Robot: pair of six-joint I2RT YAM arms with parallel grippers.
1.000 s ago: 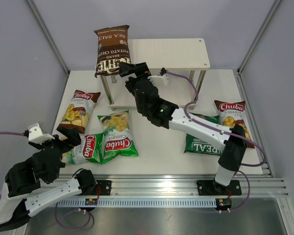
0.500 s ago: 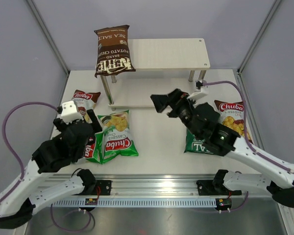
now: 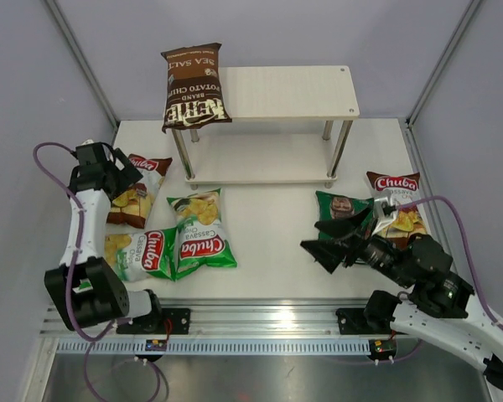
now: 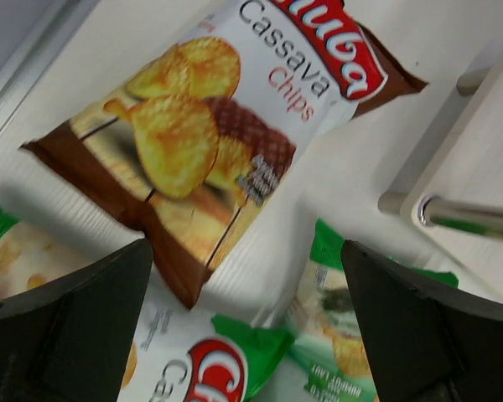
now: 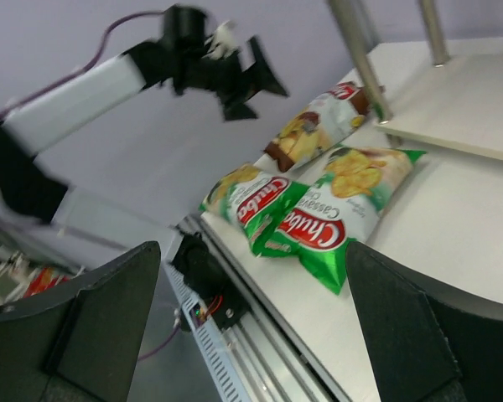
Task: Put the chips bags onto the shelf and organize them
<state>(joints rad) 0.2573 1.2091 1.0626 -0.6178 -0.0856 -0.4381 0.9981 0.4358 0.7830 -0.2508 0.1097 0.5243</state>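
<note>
Jaws spread wide on my left gripper [image 3: 109, 174], over the white-brown Cassava bag [image 4: 226, 134] at far left; my right gripper [image 3: 331, 239] gapes too, over the dark green bag [image 3: 342, 208]. The Kettle bag [image 3: 193, 88] sits on the shelf [image 3: 293, 92], top board, left end.

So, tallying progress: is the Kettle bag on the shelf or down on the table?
On the shelf. The Kettle bag sits at the left end of its top board, overhanging the front edge.

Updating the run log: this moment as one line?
left gripper: jaws open over left Cassava bag | right gripper: jaws open, empty | Kettle bag on shelf top | five bags on table
</note>
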